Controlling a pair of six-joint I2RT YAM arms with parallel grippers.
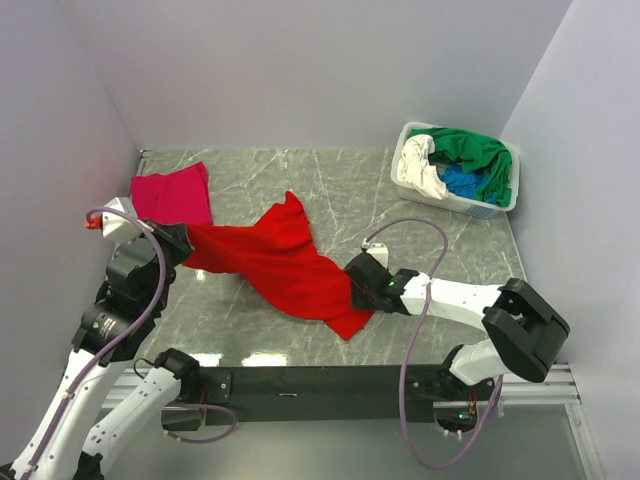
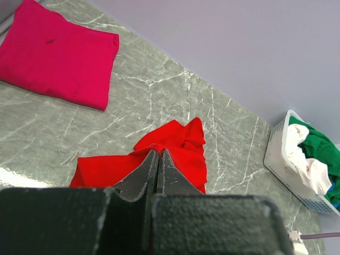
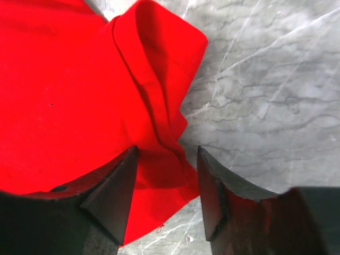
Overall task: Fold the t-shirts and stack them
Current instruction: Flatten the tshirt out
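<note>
1. Red first, top view: a bright red soft cloth t-shirt (image 1: pixel 280 265) stretches slantwise across the middle of the grey veined stone-look table (image 1: pixel 350 185). Its left end is drawn into a narrow neck at the left gripper (image 1: pixel 183 243). Its lower right end lies under the right gripper (image 1: pixel 362 285).
2. Top view, left rear: a magenta-pink t-shirt folded to a flat rectangle (image 1: pixel 172 195) lies on the table, just behind the left gripper and apart from the red t-shirt.
3. Top view, right rear corner: a white slotted plastic basket (image 1: pixel 470 207) holds a heap of a green t-shirt (image 1: pixel 478 150), a white t-shirt (image 1: pixel 420 172) and a blue t-shirt (image 1: pixel 462 183). The green one lies on top.
4. Left wrist view: the left gripper (image 2: pixel 158 154) has its black fingers pressed together on a pinch of the red t-shirt (image 2: pixel 183 151). Cloth fans out to both sides of the tips.
5. Left wrist view, beyond: the magenta-pink t-shirt (image 2: pixel 58 53) lies flat at upper left, with one small dark speck on it, too small to read. The basket (image 2: pixel 279 154) is at far right, with green cloth (image 2: pixel 319 146) and white cloth (image 2: pixel 308 167) at its rim.
6. Right wrist view: the right gripper (image 3: pixel 166 152) has its jaws parted, and a folded, creased edge of the red t-shirt (image 3: pixel 69 95) lies between the two fingers. Bare table (image 3: pixel 265 95) shows to the right. Whether the fingertips touch the cloth cannot be told.
</note>
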